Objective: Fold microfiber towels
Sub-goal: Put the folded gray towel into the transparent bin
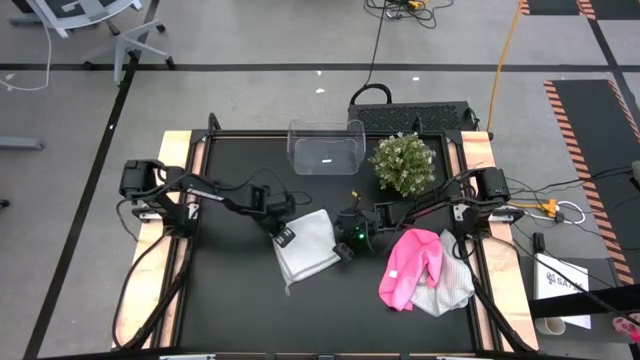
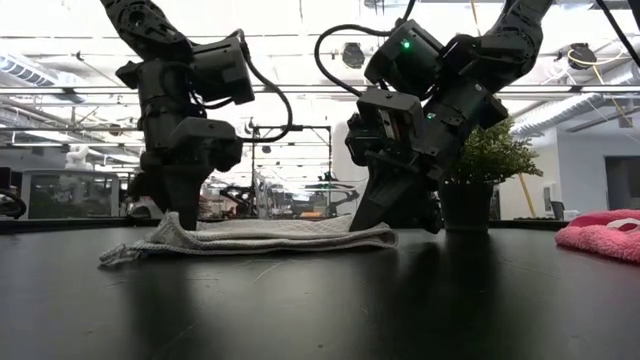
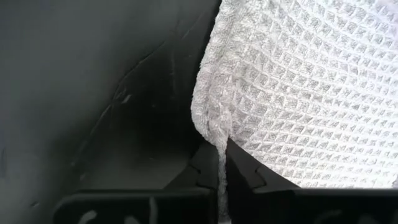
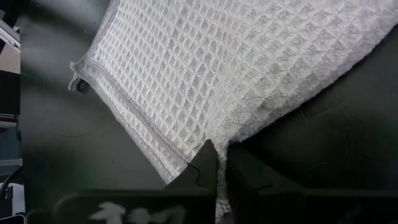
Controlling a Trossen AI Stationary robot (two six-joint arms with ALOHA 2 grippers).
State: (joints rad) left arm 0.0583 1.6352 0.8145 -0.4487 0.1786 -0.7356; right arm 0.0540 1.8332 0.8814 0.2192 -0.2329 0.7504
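Observation:
A white waffle-weave towel (image 1: pixel 308 247) lies folded and flat on the black table, also seen in the low view (image 2: pixel 260 237). My left gripper (image 1: pixel 284 236) is shut on its left edge. My right gripper (image 1: pixel 344 250) is shut on its right edge. A pink towel (image 1: pixel 410 265) lies crumpled at the right, partly over another white towel (image 1: pixel 447 285); no gripper touches them. My left gripper pinches the towel's edge (image 3: pixel 219 144) between its two fingers, where the cloth gathers into a narrow fold. The fingers slant down from the table's left. The towel rests flat on the table. My right gripper pinches the towel's edge (image 4: pixel 219 146) between its two fingers, near a hemmed corner. The fingers slant down from the table's right. The towel lies flat on the table beyond them.
A clear plastic bin (image 1: pixel 326 147) stands at the table's far middle, and a potted green plant (image 1: pixel 404 163) stands to its right. Bare black table lies in front of the towel and at the left.

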